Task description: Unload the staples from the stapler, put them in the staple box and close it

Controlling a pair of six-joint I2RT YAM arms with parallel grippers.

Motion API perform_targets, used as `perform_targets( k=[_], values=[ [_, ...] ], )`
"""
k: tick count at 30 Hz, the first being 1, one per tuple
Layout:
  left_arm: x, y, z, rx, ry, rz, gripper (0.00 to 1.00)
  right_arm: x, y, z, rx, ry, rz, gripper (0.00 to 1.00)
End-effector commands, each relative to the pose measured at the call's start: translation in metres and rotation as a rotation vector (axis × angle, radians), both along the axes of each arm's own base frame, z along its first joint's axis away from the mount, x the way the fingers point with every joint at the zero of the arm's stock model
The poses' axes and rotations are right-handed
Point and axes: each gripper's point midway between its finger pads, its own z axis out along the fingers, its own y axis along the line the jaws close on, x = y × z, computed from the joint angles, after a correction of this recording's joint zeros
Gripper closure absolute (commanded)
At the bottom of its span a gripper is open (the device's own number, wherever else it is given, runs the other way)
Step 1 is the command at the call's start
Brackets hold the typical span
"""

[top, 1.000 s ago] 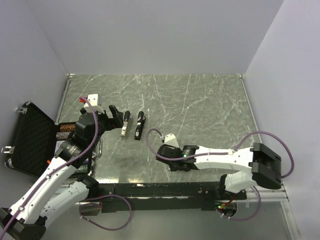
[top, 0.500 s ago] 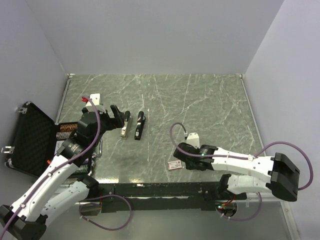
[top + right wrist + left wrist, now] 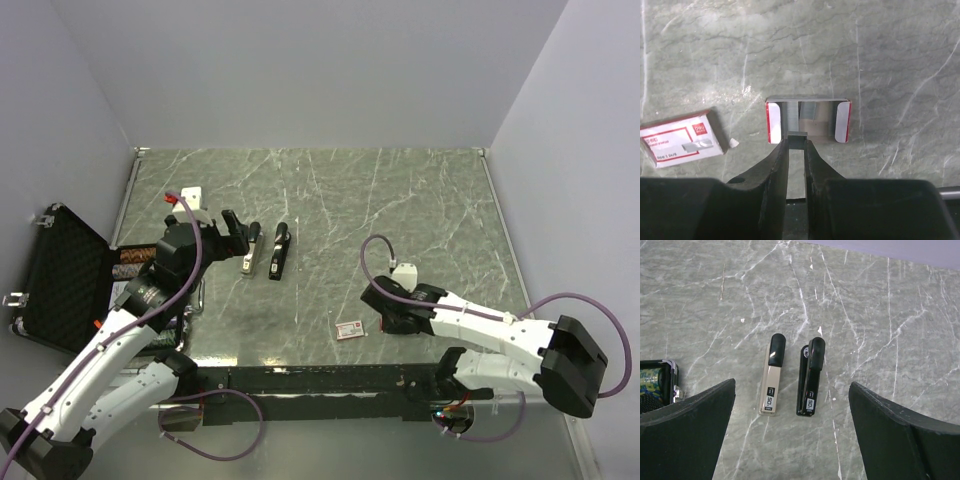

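From above we see a grey-green marbled tabletop (image 3: 420,200) closed in by pale grey walls. Two staplers lie side by side left of centre, lengthwise toward the back wall: a slim beige-and-black stapler (image 3: 248,252) and, just to its right, a black stapler (image 3: 279,252). The left gripper (image 3: 236,230) sits just beside the beige one, its black fingers spread apart. At the table's left edge an open black foam-lined case (image 3: 60,285) rests. Near the front edge lies a small red-and-white cardboard box (image 3: 350,330). The right gripper (image 3: 388,312) hangs low just to its right — its fingers are nearly closed.
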Motion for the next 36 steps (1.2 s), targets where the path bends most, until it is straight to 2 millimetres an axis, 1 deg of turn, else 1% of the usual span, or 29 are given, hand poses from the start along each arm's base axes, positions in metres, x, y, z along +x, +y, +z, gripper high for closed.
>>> perform_targets(
  k=[1,6,11,22,36],
  values=[
    [0.004,-0.005,0.009,-0.028,-0.028,-0.015,0.01,0.003,-0.007,-0.004,-0.014,0.002,-0.075,0.81],
    [0.004,-0.007,0.008,-0.032,-0.027,-0.023,0.01,0.003,-0.013,-0.014,-0.027,0.020,-0.117,0.81],
    [0.004,-0.008,0.008,-0.031,-0.026,-0.028,0.01,0.005,-0.016,-0.017,-0.021,0.025,-0.140,0.81],
    [0.005,-0.009,0.008,-0.030,-0.023,-0.035,0.01,0.005,-0.017,-0.021,-0.020,0.042,-0.144,0.79],
    [0.005,-0.009,0.008,-0.035,-0.024,-0.035,0.01,0.001,-0.016,-0.020,0.007,0.044,-0.151,0.79]
  ],
)
